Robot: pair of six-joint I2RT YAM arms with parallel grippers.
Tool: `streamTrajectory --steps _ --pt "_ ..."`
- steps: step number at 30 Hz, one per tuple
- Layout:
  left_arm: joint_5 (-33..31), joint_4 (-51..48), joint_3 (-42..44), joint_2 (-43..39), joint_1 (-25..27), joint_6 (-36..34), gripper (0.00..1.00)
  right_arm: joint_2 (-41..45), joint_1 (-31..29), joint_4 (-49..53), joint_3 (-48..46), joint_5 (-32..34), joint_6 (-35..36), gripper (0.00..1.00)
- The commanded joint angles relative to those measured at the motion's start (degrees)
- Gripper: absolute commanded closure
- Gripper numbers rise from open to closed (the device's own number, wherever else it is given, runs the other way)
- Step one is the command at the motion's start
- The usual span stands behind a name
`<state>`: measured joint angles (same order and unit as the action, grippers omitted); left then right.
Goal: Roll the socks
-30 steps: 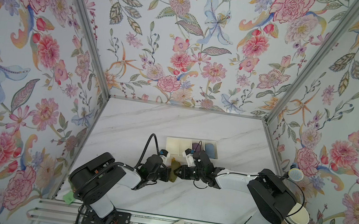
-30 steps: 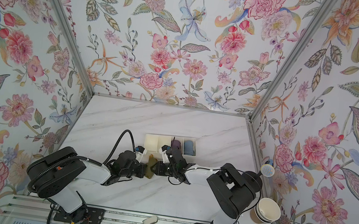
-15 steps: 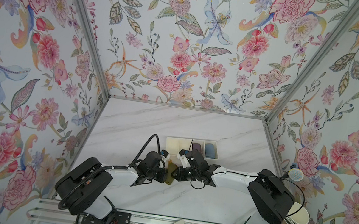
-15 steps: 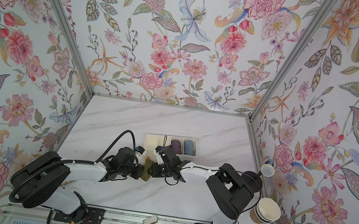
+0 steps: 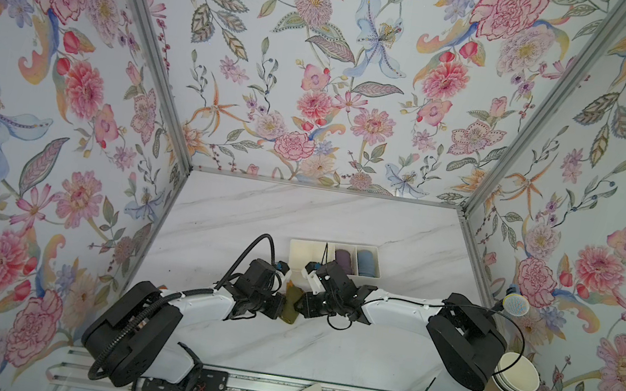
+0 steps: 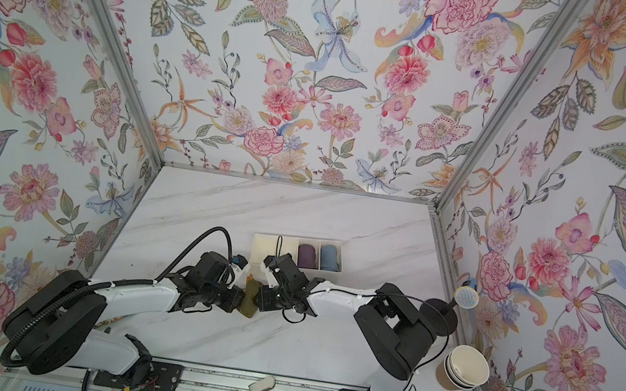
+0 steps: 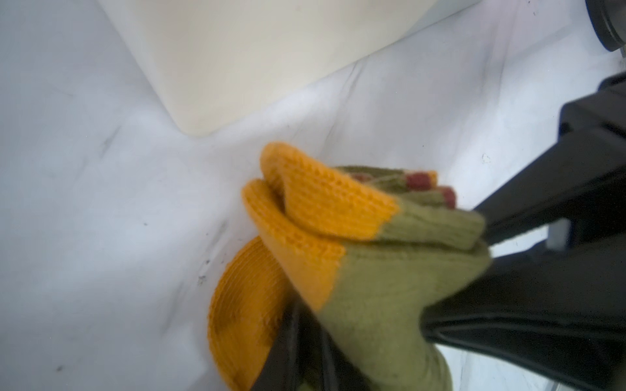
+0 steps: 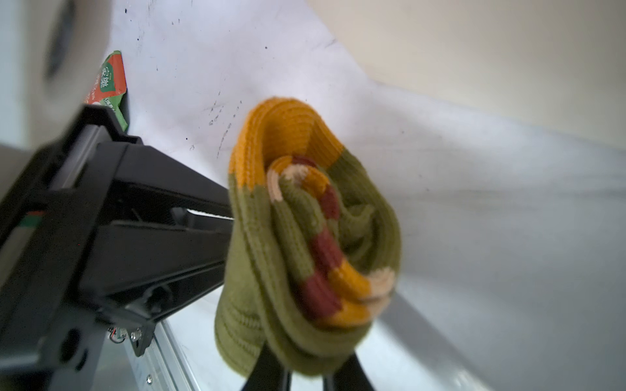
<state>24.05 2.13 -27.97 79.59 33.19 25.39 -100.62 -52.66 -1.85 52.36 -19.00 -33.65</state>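
Note:
The socks (image 5: pixel 291 303) (image 6: pixel 249 299) are a rolled olive-green bundle with mustard toes and brown, cream and orange stripes, held just above the marble table in front of the tray. In both top views my left gripper (image 5: pixel 281 306) meets the roll from the left and my right gripper (image 5: pixel 302 306) from the right. In the left wrist view the left gripper (image 7: pixel 311 342) is starting to open on the socks (image 7: pixel 379 270) near the mustard end. The right wrist view shows the spiral end of the socks (image 8: pixel 305 237), with the right gripper (image 8: pixel 305 367) shut on its lower edge.
A cream tray (image 5: pixel 307 251) stands just behind the grippers, with a purple sock roll (image 5: pixel 342 260) and a blue sock roll (image 5: pixel 366 263) in its two right compartments. Stacked paper cups (image 5: pixel 515 376) and a microphone (image 5: pixel 515 304) sit at the right wall. A green-red packet (image 8: pixel 111 84) lies by the left arm.
Both grippers and the sock roll have shifted slightly to the left. The left arm has stretched out lower along the table. The roll stays between the two grippers.

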Motion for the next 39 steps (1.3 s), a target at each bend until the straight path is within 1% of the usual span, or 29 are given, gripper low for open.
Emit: streamTrajectory --steps 1,7,13,15,18,23,29,35,39 --pt "0.64 -4.51 -0.41 -1.45 -1.06 -2.27 0.84 -1.80 -0.11 4.34 0.53 3.84 1.25 1.00" --pt "-2.98 -4.42 0.09 -3.95 -1.61 -1.26 0.84 -1.77 -0.34 5.25 0.95 4.22 1.47 1.00" --pt "-6.13 -5.24 -0.24 -10.76 -1.83 -0.86 0.86 -2.02 -0.37 5.87 1.42 4.08 1.57 1.00" --pt "-5.78 -5.51 -0.41 -12.50 -1.81 -0.99 0.88 -2.12 -0.36 6.04 1.69 4.12 1.65 1.00" --pt "-2.63 -5.27 -0.34 -13.43 -1.81 -0.89 0.94 -2.43 -0.39 6.19 2.25 3.88 1.74 1.00" --pt "3.51 -2.16 0.94 -12.78 -1.09 0.78 1.00 -3.45 -0.48 6.51 3.05 3.27 1.66 1.00" --pt "6.28 -0.67 0.24 -10.20 1.73 1.20 1.00 -3.59 -0.47 6.71 3.39 3.29 1.52 1.00" --pt "7.19 0.46 -0.19 -6.75 3.14 1.00 1.00 -3.53 -0.49 6.92 3.62 3.29 1.57 1.00" --pt "3.96 -1.10 -0.40 -5.47 3.11 0.42 1.00 -3.36 -0.43 6.97 3.47 3.37 1.55 1.00"
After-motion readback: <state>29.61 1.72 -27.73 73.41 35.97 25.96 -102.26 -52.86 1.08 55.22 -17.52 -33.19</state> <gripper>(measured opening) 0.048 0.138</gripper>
